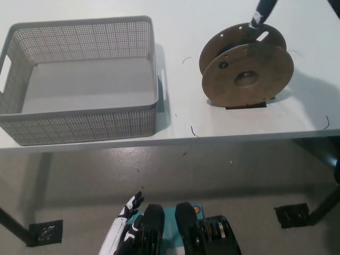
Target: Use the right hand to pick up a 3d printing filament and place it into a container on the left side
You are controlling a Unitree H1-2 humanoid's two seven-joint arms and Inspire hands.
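Right hand (pixel 262 14): black, entering at the top edge of the head view. Only a narrow tip of it shows, reaching down to the far upper rim of the spool. Whether it touches the rim cannot be told, and neither can the spread of its fingers; nothing is seen held in it.

Filament spool (pixel 246 66): brown cardboard reel standing on edge, directly below the right hand. Two round flanges, the nearer one facing the camera with a central hub hole; a band of dark filament shows between the flanges near the top. It sits over a small dark patch (pixel 245 105) on the table (pixel 212 21).

Basket (pixel 82 125): grey perforated container with handle slots, well apart from the right hand, on the far side of the spool from it toward the left hand's side. Upright on the table, near the front edge. Interior holds nothing visible.

Left hand (pixel 130 206): white, low in the view below the table edge, far from the right hand and from both objects. Fingers apart, holding nothing, at rest.

Table: white surface bearing spool and basket; a few thin dark curved marks lie on it between and around the two.
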